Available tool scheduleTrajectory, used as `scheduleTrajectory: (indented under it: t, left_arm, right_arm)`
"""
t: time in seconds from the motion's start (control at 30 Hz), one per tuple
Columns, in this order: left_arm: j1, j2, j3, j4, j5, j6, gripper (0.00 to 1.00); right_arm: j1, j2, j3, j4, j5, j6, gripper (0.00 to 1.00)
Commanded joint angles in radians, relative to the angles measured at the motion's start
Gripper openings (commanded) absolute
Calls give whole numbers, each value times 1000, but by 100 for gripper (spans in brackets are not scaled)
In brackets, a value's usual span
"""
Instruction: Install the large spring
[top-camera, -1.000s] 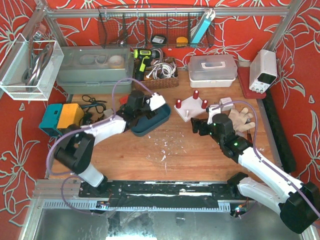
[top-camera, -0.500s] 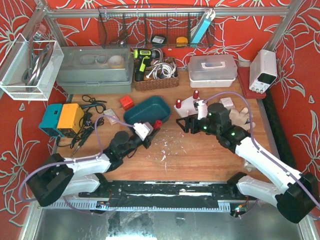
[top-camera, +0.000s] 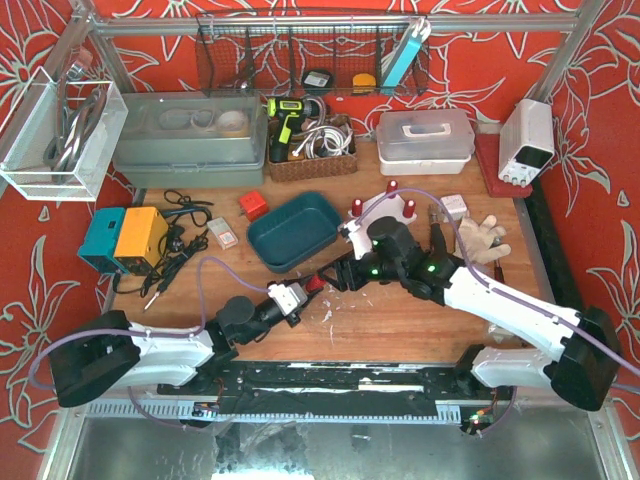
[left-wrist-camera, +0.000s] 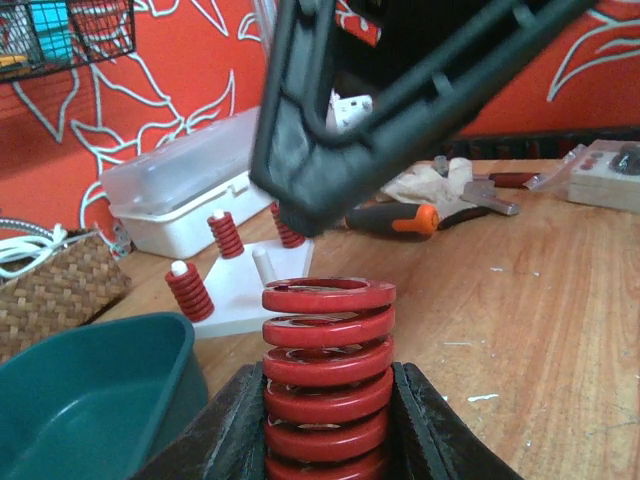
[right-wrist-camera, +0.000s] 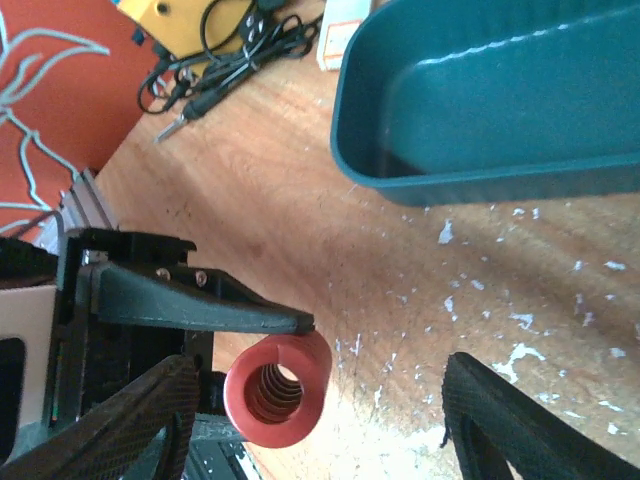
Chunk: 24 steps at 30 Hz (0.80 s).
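Left gripper (left-wrist-camera: 328, 405) is clamped on the spring (left-wrist-camera: 328, 315) (lower centre of frame); right gripper (right-wrist-camera: 322, 375), jaws wide apart, hovers seemingly over it. An off-centre grab could squirt the spring loose

Left claw (top-camera: 301, 291) with the large spring (top-camera: 314, 283) now nearer the bases, right claw (top-camera: 336, 277) leftward, alongside it.

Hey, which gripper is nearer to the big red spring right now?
Left. The left gripper is shut on the large red spring, clamping its lower coils. The right gripper is open, its fingers straddling the spring's free end, apparently without contact.
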Motion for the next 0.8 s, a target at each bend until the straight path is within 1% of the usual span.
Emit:
scheduleTrajectory:
  t: [0.0, 0.07, 0.2, 0.43, 0.53, 0.57, 0.6, 0.63, 0.7, 0.73, 0.77]
  left_arm:
    - [-4, -3, 13, 107, -31, 33, 10]
    - [-4, -12, 11, 108, -26, 25, 9]
    - [-4, -17, 11, 106, -10, 15, 9]
    - [-4, -10, 14, 106, -10, 13, 9]
    - [-4, -9, 16, 104, -13, 10, 12]
    - [-4, -7, 17, 104, -14, 8, 15]
    - [-4, -5, 18, 104, -17, 5, 21]
    - [-4, -2, 20, 104, -21, 3, 29]
    - [-4, 6, 27, 93, -31, 0, 48]
    - [-4, 10, 31, 86, -37, -1, 58]
    - [-4, 13, 33, 79, -42, -1, 70]
  right_arm:
    - [60, 50, 51, -22, 41, -6, 69]
    - [74, 79, 65, -28, 44, -13, 68]
    - [93, 120, 86, -26, 45, -15, 60]
    - [102, 139, 96, -38, 47, -34, 33]
    - [102, 133, 90, -42, 56, -43, 20]
    - [102, 130, 89, -43, 60, -45, 16]
    - [102, 127, 87, -43, 62, -45, 11]
    - [102, 124, 88, -42, 65, -45, 8]
    - [102, 111, 87, -41, 84, -48, 0]
    - [102, 103, 87, -42, 104, -53, 0]
    - [102, 96, 85, -42, 131, -56, 0]
